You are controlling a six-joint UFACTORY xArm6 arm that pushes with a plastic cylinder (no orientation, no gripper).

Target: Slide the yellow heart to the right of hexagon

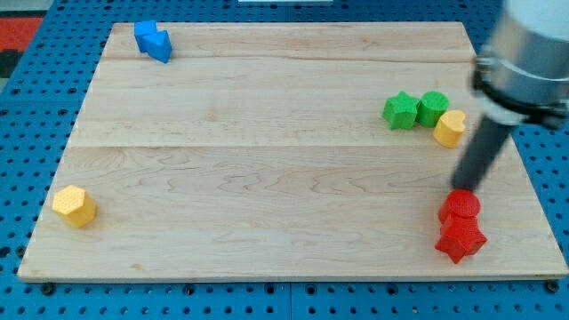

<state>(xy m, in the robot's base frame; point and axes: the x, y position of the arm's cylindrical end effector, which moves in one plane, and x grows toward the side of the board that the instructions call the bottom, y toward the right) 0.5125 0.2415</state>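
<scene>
red star (pixel 460 240) sits nearest; my tip (pixel 462 188), a bare fingerless rod grasping nothing, hovers below the yellow heart (pixel 450 128) to shove it.

Dark straight rod (pixel 481 160) — grey-white housing (pixel 532 53)

The yellow heart (pixel 450 128) lies flat just above my tip (pixel 463 188), apparently touching a green block. The yellow hexagon (pixel 75 206) sits far to my tip's left.
</scene>
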